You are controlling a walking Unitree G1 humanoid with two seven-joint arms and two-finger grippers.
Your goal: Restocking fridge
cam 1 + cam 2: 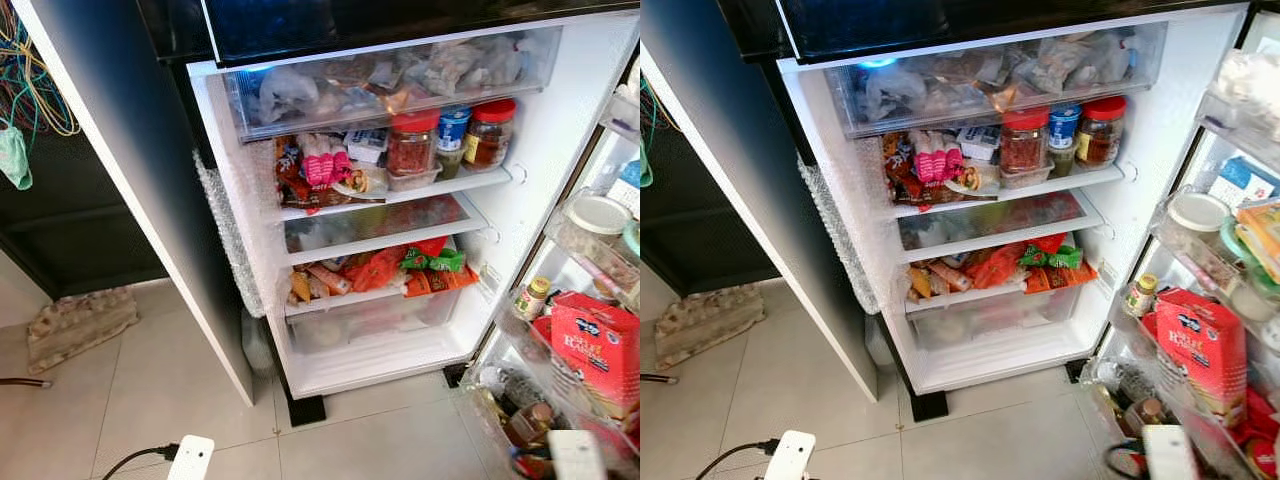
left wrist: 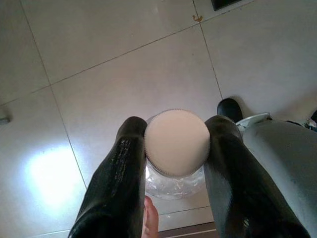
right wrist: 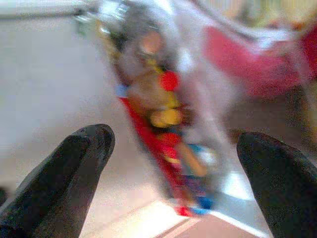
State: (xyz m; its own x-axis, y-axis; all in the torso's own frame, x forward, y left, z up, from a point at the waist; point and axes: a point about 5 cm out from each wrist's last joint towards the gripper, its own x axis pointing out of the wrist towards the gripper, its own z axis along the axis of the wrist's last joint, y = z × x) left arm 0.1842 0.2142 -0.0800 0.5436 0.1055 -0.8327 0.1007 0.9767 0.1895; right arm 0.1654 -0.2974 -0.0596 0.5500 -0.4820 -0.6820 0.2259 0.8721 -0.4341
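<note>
The fridge [image 1: 520,130] stands open before me. Its shelves hold red-lidded jars [image 1: 413,141], pink packets [image 1: 322,166] and orange and green packets [image 1: 400,268]. The door shelves [image 1: 585,300] on the right carry a red box [image 1: 598,345] and small bottles. In the left wrist view my left gripper [image 2: 177,123] is shut on a clear jar with a pale round lid [image 2: 177,144], held above the tiled floor. My right gripper [image 3: 174,136] is open, its fingers wide apart, facing blurred bottles and packets [image 3: 163,114] in a door shelf.
A clear drawer [image 1: 400,70] of bags sits at the top and a crisper drawer [image 1: 375,320] at the bottom. A doormat lies on the floor [image 1: 150,400] at left, below coloured wires [image 1: 30,70]. The dark fridge side [image 1: 150,180] juts forward.
</note>
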